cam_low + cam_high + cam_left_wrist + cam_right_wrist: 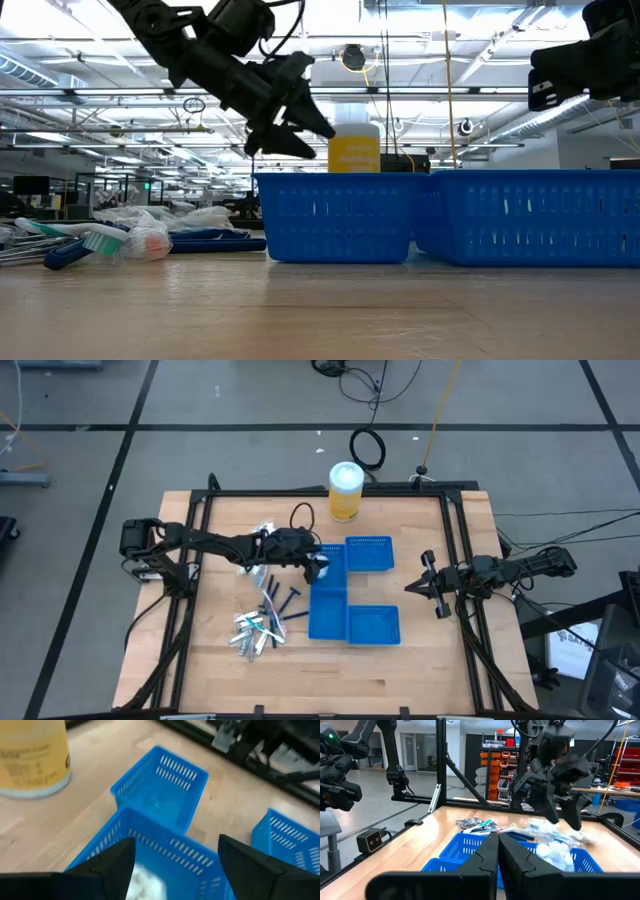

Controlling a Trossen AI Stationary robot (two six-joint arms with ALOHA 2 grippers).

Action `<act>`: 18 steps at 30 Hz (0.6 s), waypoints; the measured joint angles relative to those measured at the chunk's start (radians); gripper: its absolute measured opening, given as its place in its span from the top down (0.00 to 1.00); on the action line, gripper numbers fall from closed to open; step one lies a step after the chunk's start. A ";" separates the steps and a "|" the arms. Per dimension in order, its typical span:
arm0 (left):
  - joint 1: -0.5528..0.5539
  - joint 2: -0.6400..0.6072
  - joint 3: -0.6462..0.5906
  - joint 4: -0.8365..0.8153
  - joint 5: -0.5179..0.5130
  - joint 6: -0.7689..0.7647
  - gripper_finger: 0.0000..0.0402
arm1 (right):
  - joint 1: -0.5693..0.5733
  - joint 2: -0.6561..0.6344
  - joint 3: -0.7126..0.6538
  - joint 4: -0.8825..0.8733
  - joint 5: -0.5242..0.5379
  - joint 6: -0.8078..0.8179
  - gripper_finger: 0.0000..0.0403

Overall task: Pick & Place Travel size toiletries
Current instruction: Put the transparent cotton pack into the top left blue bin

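Note:
My left gripper point(316, 567) hangs open over the far-left blue mesh tray point(328, 610), its fingertips above the rim in the low view point(305, 135). A white packet point(142, 880) lies on the tray's floor below and between the fingers; it also shows in the right wrist view point(555, 852). More toiletries lie on the table left of the trays: silvery tubes and toothbrushes point(258, 630), dark blue razor sticks point(285, 600), clear packets point(262, 538). My right gripper point(412, 586) is shut and empty, right of the trays point(498, 845).
Three more blue mesh trays stand to the right, on the near side and at the near right point(372, 625) of the first. A tall yellow canister with a white lid point(345, 491) stands at the table's far edge. A black frame point(200, 520) runs around the table.

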 joint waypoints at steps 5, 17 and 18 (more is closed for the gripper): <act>0.002 -0.104 0.000 -0.193 -0.012 0.013 0.32 | 0.000 0.000 0.000 0.000 0.000 0.000 0.99; 0.090 -0.261 -0.001 -0.844 -0.444 -0.221 0.46 | 0.000 0.000 0.000 0.000 0.000 0.000 0.99; 0.116 -0.244 -0.001 -0.836 -0.412 -0.226 0.47 | 0.000 0.000 0.000 -0.001 0.000 0.000 0.99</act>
